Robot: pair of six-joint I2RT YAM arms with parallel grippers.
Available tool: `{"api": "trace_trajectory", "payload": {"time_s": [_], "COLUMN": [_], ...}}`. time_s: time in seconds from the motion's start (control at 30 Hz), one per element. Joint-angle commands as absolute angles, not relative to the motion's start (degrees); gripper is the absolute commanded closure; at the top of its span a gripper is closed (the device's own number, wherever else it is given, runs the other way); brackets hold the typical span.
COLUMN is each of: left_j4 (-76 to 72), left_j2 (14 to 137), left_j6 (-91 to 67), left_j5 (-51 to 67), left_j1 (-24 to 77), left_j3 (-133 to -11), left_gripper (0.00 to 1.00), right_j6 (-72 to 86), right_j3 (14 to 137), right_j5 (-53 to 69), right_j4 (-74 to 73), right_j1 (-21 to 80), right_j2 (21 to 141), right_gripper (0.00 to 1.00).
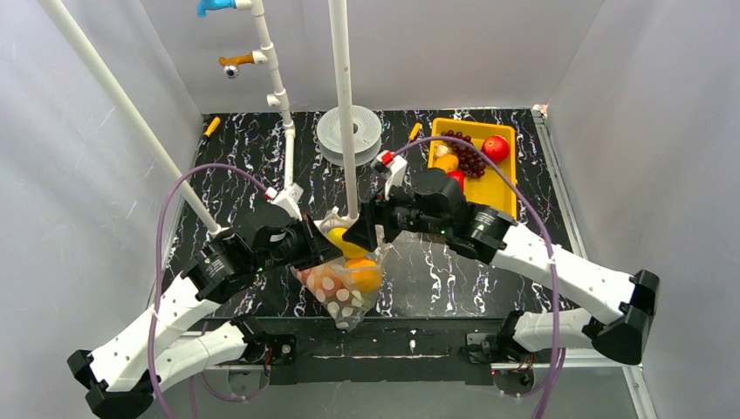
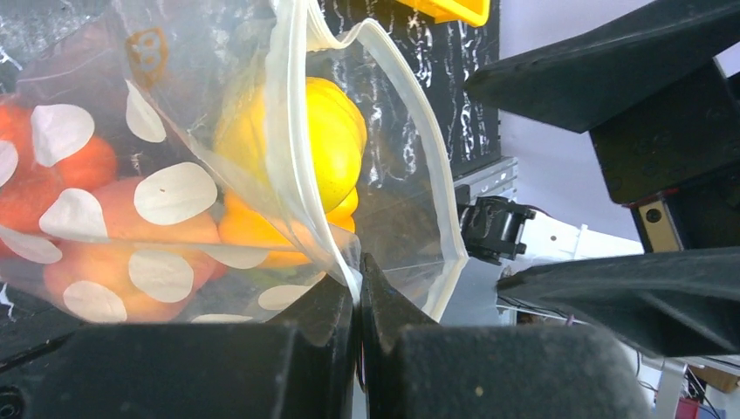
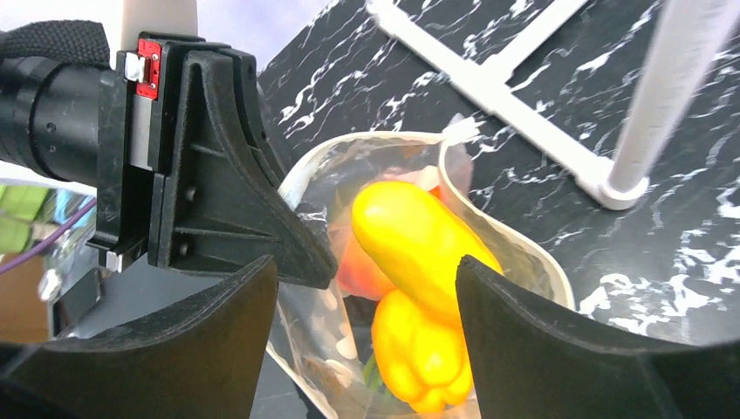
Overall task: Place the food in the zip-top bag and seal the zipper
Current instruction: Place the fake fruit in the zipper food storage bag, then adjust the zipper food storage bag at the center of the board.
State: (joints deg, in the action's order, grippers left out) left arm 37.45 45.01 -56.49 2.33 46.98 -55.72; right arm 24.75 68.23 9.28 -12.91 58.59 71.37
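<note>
Overhead, white-walled marbled table (image 1: pixel 428 279) — left end effector (image 2: pixel 359 284) pinches bag (image 1: pixel 345 297); right end effector (image 3: pixel 362 271) open.

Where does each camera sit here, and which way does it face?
Top external: above, behind the robot, looking down at the table; both arms show.
Left wrist: looks along the left pincer, shut on the rim of the zip-top bag.
Right wrist: looks past the open right pincer into the bag's mouth.
Shared: the bag; each wrist view shows the other pincer.

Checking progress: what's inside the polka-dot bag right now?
A yellow pepper, a long yellow fruit and orange-red pieces show inside the bag; anything beneath them is hidden.
</note>
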Motion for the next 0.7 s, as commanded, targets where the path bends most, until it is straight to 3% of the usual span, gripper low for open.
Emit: {"api": "trace_trajectory", "payload": {"time_s": [0.0, 0.2, 0.47, 0.67], "left_j4": [31.7, 31.33, 36.23, 37.69], "left_j2": [42.89, 40.89, 42.12, 40.45], "left_j6": [-54.74, -53.32, -62.4, -61.09], "left_j5": [4.57, 1.08, 0.87, -1.87], "left_j1": [47.03, 47.13, 47.03, 47.05], "left_j3": [-58.2, -56.77, -45.34, -47.51], "left_gripper": [1.0, 1.0, 1.0, 1.0], "right_j6": [21.3, 18.07, 17.57, 17.77], "right_j3": [71.42, 68.25, 66.48, 66.82], "right_j5": [1.63, -7.21, -8.8, -8.66], "right_j4": [-16.12, -15.19, -16.41, -16.52], "right_j1": [58.89, 58.8, 58.84, 58.8], "right_j2": [65.5, 59.28, 60.91, 63.88], "right_gripper": [0.17, 0.07, 0.05, 0.03]}}
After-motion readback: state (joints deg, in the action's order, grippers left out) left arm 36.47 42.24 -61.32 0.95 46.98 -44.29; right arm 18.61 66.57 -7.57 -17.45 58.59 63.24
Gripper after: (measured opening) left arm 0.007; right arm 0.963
